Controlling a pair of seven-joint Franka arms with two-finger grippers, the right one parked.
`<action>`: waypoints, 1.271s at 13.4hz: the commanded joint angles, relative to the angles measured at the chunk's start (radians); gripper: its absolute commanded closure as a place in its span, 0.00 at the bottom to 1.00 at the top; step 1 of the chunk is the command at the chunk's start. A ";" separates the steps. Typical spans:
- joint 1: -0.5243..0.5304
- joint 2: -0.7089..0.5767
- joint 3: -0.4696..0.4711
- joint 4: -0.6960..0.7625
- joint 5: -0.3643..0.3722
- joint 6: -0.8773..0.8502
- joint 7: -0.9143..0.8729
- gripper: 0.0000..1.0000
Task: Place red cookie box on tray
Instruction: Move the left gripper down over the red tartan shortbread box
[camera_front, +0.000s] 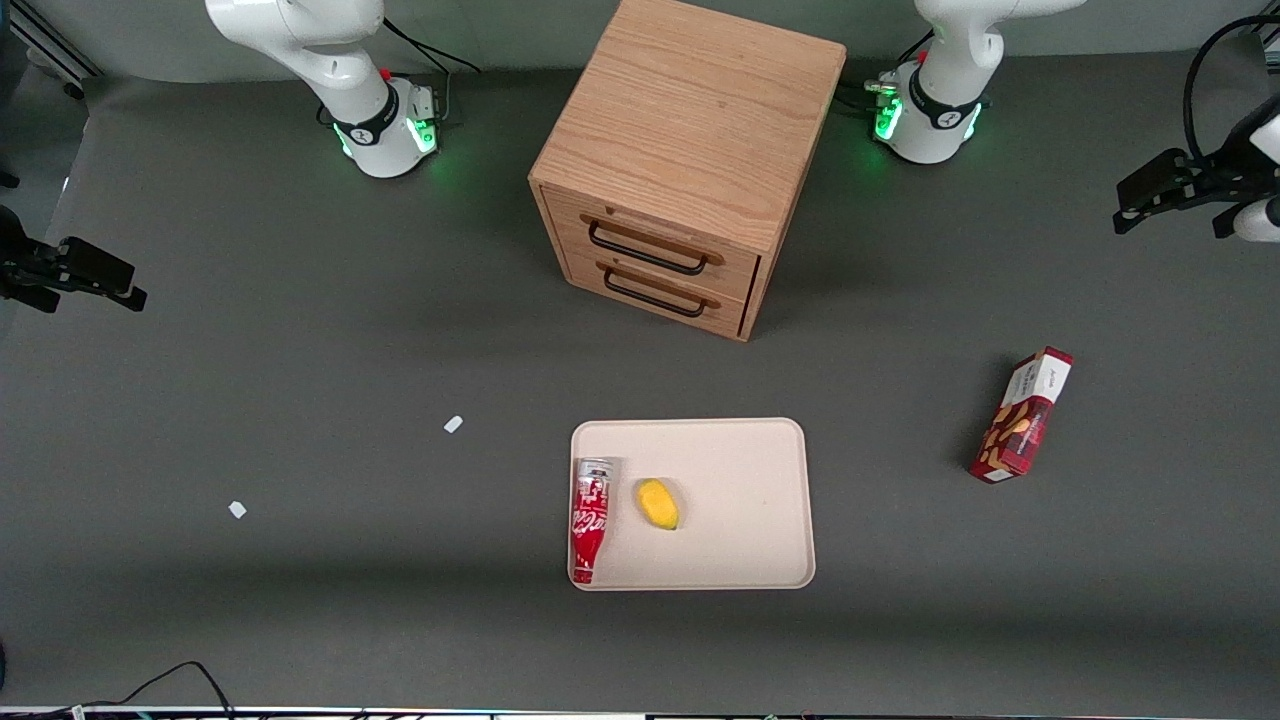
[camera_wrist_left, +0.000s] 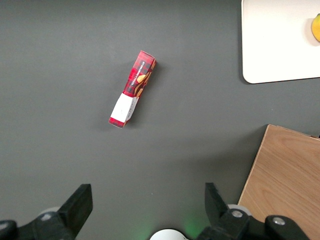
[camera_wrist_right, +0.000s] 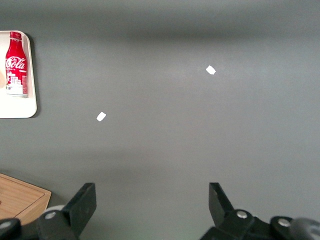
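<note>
The red cookie box (camera_front: 1022, 415) lies flat on the dark table toward the working arm's end, apart from the tray, its white panel end pointing away from the front camera. It also shows in the left wrist view (camera_wrist_left: 132, 90). The beige tray (camera_front: 740, 470) sits mid-table in front of the cabinet, and one corner shows in the left wrist view (camera_wrist_left: 275, 45). The left gripper (camera_front: 1140, 195) hangs open and empty, high above the table and farther from the front camera than the box. In the left wrist view the gripper (camera_wrist_left: 147, 200) has its fingers spread wide, well clear of the box.
A red soda bottle (camera_front: 590, 520) and a yellow fruit (camera_front: 658, 503) lie on the tray. The wooden two-drawer cabinet (camera_front: 690, 150) stands farther from the front camera than the tray. Two white scraps (camera_front: 453, 424) (camera_front: 237, 509) lie toward the parked arm's end.
</note>
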 joint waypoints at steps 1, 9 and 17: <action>0.002 -0.015 -0.004 0.002 0.013 -0.018 -0.024 0.00; -0.003 0.105 0.005 -0.047 0.027 0.095 0.158 0.00; 0.016 0.347 0.031 -0.159 0.056 0.439 0.397 0.00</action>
